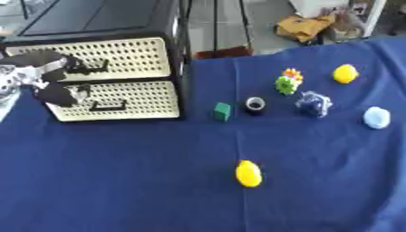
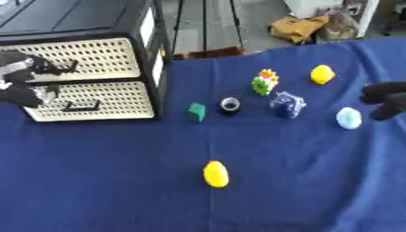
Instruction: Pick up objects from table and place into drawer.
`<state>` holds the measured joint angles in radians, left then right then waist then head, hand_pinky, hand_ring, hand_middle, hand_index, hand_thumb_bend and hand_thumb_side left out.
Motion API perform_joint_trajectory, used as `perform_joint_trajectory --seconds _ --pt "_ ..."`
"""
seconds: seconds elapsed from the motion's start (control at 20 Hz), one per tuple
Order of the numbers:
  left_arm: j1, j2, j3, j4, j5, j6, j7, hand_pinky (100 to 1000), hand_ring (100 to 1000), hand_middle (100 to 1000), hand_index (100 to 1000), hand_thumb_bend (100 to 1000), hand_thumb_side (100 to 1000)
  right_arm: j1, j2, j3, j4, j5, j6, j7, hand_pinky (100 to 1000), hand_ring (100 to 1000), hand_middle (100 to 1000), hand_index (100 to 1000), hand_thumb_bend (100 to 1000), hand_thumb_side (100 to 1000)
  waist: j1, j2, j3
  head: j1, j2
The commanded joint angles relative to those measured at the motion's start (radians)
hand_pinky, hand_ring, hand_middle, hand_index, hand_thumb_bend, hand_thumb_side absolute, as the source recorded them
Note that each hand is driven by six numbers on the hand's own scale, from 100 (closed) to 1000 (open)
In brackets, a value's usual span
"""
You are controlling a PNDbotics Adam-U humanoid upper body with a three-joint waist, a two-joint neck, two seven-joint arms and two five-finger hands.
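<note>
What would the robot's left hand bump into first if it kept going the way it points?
Most likely the handle of the upper drawer: the left hand points right, across the cabinet's front. Depth is unclear, so it may already touch it.

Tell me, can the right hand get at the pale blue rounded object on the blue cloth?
Probably yes: the right hand is held high above the table, well above the pale blue rounded object, with nothing seen between them.

Cream perforated drawers (image 1: 111,81) in a black cabinet (image 1: 178,41); navy cloth (image 1: 119,181); yellow ovals (image 1: 248,173), green cube (image 1: 222,111), pale-blue lump (image 1: 377,118), seemingly blue-patterned bundle (image 1: 313,104)
</note>
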<state>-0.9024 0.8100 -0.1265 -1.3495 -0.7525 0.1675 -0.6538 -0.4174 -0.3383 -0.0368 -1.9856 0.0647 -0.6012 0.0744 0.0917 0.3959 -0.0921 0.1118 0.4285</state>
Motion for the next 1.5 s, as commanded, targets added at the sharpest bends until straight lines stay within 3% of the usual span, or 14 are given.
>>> perform_joint_trajectory --seconds 0.05,0.85,1.5 --pt "0.002 0.017 -0.008 -0.027 -0.020 -0.015 -0.010 100 100 178 857 100 294 -0.008 -0.008 -0.001 -0.014 0.003 0.004 0.000 664 720 517 735 100 993 -0.004 -0.018 0.002 -0.004 0.001" --pt "0.127 0.078 -0.039 -0.299 -0.137 -0.017 -0.034 100 100 179 771 100 225 -0.006 -0.010 -0.009 -0.014 -0.013 0.013 -0.010 663 720 521 738 100 984 -0.013 -0.040 0.032 -0.023 0.021" --pt "0.218 0.120 -0.036 -0.470 -0.166 0.012 -0.047 100 100 177 748 100 239 -0.004 -0.009 -0.015 -0.014 -0.017 0.014 -0.016 663 721 523 739 100 985 -0.023 -0.045 0.050 -0.026 0.026"
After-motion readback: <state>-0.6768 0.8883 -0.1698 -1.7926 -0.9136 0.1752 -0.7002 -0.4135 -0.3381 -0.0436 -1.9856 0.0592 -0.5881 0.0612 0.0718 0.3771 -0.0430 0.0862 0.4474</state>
